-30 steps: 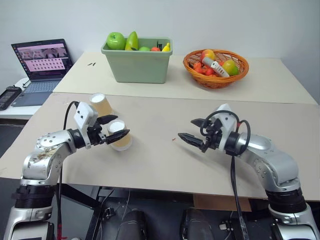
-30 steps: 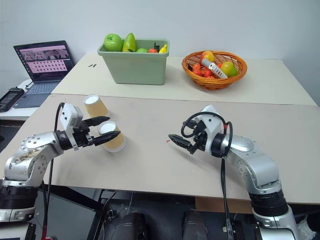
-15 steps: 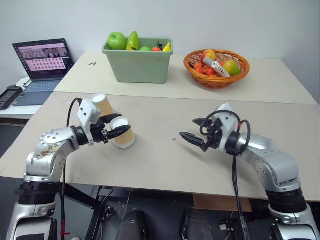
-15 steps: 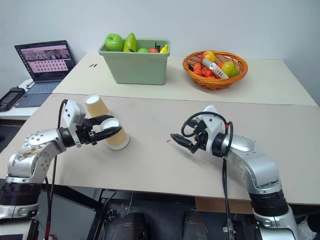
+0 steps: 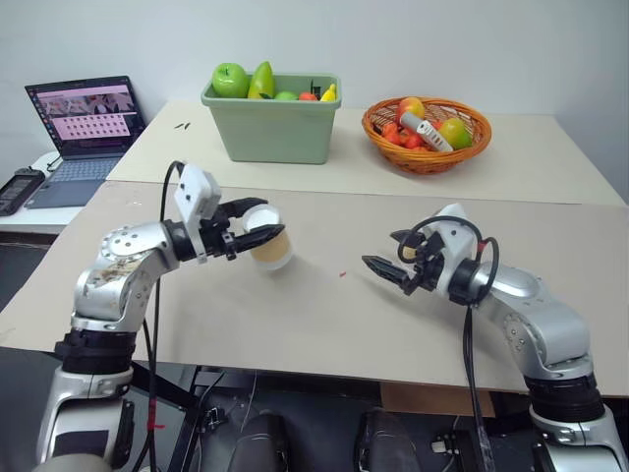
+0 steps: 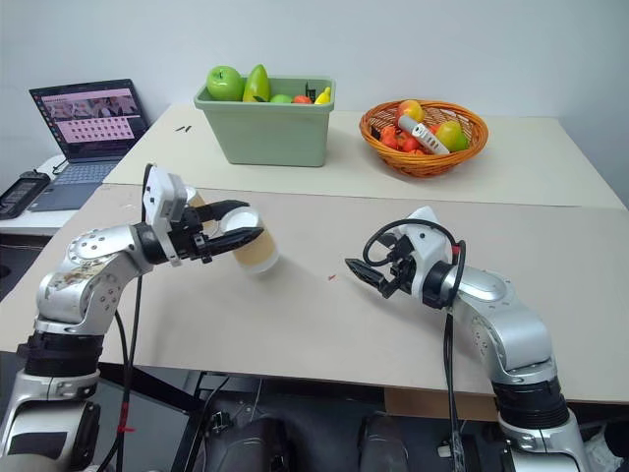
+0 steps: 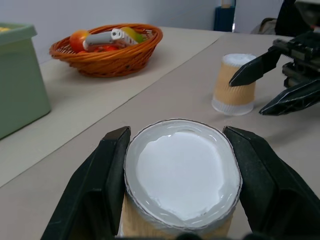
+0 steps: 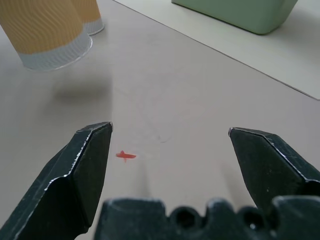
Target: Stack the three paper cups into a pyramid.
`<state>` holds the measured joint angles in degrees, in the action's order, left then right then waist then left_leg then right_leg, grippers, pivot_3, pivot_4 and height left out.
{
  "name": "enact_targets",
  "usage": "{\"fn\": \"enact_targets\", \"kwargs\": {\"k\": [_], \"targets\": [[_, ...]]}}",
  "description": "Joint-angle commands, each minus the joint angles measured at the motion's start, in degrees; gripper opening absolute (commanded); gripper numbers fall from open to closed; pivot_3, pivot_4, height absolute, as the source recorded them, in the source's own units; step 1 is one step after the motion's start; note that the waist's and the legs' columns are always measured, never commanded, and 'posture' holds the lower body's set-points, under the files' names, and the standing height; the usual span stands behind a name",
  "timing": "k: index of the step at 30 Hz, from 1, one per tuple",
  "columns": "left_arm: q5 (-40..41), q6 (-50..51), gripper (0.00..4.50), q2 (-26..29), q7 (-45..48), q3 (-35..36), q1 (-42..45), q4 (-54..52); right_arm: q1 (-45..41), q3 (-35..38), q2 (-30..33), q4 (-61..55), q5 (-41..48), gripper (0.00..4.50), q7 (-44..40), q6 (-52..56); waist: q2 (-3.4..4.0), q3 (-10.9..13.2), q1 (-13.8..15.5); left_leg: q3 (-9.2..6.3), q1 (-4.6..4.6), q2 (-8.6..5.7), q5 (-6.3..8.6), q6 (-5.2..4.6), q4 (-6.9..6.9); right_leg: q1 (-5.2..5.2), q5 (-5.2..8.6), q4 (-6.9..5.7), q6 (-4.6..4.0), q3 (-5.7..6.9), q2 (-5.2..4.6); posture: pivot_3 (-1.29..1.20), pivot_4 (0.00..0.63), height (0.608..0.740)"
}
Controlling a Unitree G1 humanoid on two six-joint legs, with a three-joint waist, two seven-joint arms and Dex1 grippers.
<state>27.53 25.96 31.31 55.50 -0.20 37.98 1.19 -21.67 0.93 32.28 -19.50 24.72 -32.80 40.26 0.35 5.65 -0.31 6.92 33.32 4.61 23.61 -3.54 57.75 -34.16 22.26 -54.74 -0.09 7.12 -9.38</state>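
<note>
My left gripper (image 5: 267,220) is shut on a tan paper cup (image 5: 272,250) and holds it upside down and tilted, clear of the table. In the left wrist view the cup's white base (image 7: 181,176) sits between the two black fingers (image 7: 106,172). A second paper cup (image 8: 89,14) stands on the table behind the held one. The third paper cup (image 7: 233,82) stands upside down on the table, partly behind my right gripper's fingers (image 7: 295,96). That right gripper (image 5: 380,248) is open over the table and holds nothing. A small red mark (image 8: 126,156) lies below it.
At the back stand a green bin of fruit (image 5: 273,133) and an orange wicker basket (image 5: 425,147) on a second table. A laptop (image 5: 84,123) is at the far left. The table's front edge (image 5: 324,369) runs just below both arms.
My left gripper has closed on the cup, lifted it off the table and carried it right toward the middle. The right gripper has stayed open and almost still.
</note>
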Motion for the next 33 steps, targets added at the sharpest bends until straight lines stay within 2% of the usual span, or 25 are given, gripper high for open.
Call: {"fn": "enact_targets", "kwargs": {"k": [1, 6, 12, 13, 14, 16, 22, 27, 30, 33], "targets": [[-2.8, -3.5, 2.53, -4.6, 4.1, -5.6, 5.9, 6.6, -1.5, 3.6, -0.6, -2.4, 0.6, 4.4, 1.7, -1.5, 0.0, 0.0, 0.2, 0.0, 0.02, -0.04, 0.0, 0.0, 0.02, -0.01, 0.0, 0.0, 0.03, -0.01, 0.0, 0.0, 0.15, 0.643], [-7.7, -10.7, 2.53, -10.5, 9.3, -10.5, 11.2, 20.7, -2.2, 8.2, -1.5, -7.5, 5.4, 4.4, 3.5, 1.0, -0.05, 0.1, -0.4, -0.05, 0.07, -0.14, 0.01, -0.01, 0.01, -0.07, 0.07, -0.02, 0.09, -0.07, 0.02, 0.0, 0.15, 0.643], [-11.0, -16.7, 2.53, -14.7, 12.6, -11.7, 15.2, 30.2, -1.3, 9.9, -1.0, -12.2, 7.8, 4.4, 5.9, 3.6, -0.09, 0.1, -0.6, -0.33, 0.05, -0.28, 0.06, -0.13, 0.03, -0.06, 0.11, -0.13, 0.02, -0.08, 0.03, 0.0, 0.15, 0.643], [-11.2, -17.3, 3.54, -15.0, 13.0, -11.5, 15.4, 30.6, -1.2, 9.9, -1.0, -12.6, 8.0, 4.4, 6.2, 4.0, -0.09, 0.1, -0.6, -0.34, 0.05, -0.28, 0.09, -0.18, 0.03, -0.05, 0.12, -0.13, 0.01, -0.09, 0.03, 0.0, 0.15, 0.643], [-11.2, -17.6, 3.61, -15.1, 13.4, -11.3, 15.3, 30.4, -1.1, 9.9, -1.0, -12.9, 8.2, 4.4, 6.6, 4.3, -0.1, 0.1, -0.6, -0.35, 0.05, -0.29, 0.1, -0.19, 0.03, -0.05, 0.12, -0.12, 0.01, -0.09, 0.02, 0.0, 0.15, 0.643], [-11.3, -18.1, 4.47, -15.1, 13.4, -10.7, 15.2, 29.5, -0.9, 9.7, -0.9, -13.1, 8.4, 4.4, 7.0, 4.7, -0.12, 0.2, -0.6, -0.35, 0.07, -0.29, 0.09, -0.18, 0.03, -0.06, 0.12, -0.12, 0.01, -0.09, 0.03, 0.0, 0.15, 0.643], [-9.5, -13.8, 4.47, -12.5, 11.9, -7.9, 13.7, 20.9, -1.8, 7.8, -1.2, -11.1, 8.6, 4.4, 6.3, 4.3, -0.11, 0.2, -0.6, -0.37, 0.06, -0.29, 0.06, -0.12, 0.02, -0.06, 0.12, -0.12, 0.01, -0.1, 0.03, 0.0, 0.15, 0.643], [-6.5, -5.8, 4.47, -7.8, 7.1, -3.3, 9.0, 6.1, -2.9, 6.0, -1.1, -8.7, 9.2, 4.4, 3.4, 3.6, -0.08, 0.2, -0.8, -0.44, 0.01, -0.3, 0.05, -0.1, 0.01, -0.06, 0.13, -0.13, 0.0, -0.18, 0.08, 0.0, 0.15, 0.643], [-2.8, 3.6, 4.47, -5.9, -3.8, 4.6, 3.5, -7.2, -2.9, 4.7, 0.9, -7.4, 9.9, 4.4, -1.5, 3.6, -0.06, 0.2, -0.8, -0.48, -0.02, -0.31, 0.02, -0.05, -0.01, -0.04, 0.13, -0.13, 0.0, -0.25, 0.11, 0.0, 0.15, 0.643], [-5.0, 8.2, 4.47, -8.3, -18.6, 10.8, -1.3, -16.0, -2.6, 4.6, 2.7, -6.9, 11.5, 4.4, -5.9, 3.8, -0.07, 0.2, -0.5, -0.55, -0.05, -0.31, 0.01, -0.04, -0.02, 0.0, 0.12, -0.13, 0.0, -0.27, 0.08, 0.0, 0.15, 0.643]]}}
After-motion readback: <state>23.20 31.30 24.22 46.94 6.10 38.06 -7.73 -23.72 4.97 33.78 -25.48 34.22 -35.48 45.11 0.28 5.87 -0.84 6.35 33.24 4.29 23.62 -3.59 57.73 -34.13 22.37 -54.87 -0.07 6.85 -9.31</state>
